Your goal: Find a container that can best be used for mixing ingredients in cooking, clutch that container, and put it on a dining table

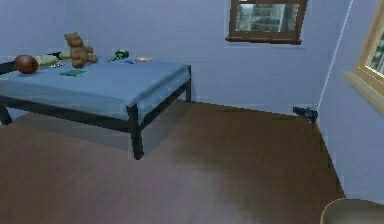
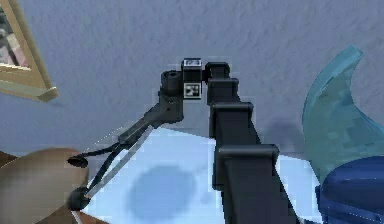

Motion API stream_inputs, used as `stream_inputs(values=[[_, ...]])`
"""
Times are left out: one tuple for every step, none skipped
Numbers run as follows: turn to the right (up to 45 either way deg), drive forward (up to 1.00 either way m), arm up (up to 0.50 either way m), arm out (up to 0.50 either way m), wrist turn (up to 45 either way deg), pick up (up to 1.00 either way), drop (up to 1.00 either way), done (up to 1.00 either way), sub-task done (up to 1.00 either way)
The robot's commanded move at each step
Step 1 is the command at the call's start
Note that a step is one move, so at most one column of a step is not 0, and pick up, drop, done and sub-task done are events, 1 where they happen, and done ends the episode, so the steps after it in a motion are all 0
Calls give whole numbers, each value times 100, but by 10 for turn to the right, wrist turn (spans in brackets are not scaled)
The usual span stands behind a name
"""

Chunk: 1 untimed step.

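While outstretched, hand (image 2: pixel 76 182) near tan disc (image 2: pixel 32 188)

A blue bed (image 1: pixel 95 90) blocks the forward view's left. Beside and before it, brown floor (image 1: pixel 230 165) lies open, bar perhaps a small dark object (image 1: pixel 305 113) by the wall (image 1: pixel 200 55).

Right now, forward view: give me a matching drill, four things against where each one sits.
Things:
1. teddy bear
2. dark red ball
3. brown-framed window
4. small dark object

Places:
A. on the floor, at the foot of the far wall
B. on the bed, nearest the forward view's left edge
C. high on the far wall
D. sitting on the bed, to the right of the ball

Pairs: 1-D, 2-B, 3-C, 4-A
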Motion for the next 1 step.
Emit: stream_inputs(values=[[0,0,0,0,-120,0,0,0,0]])
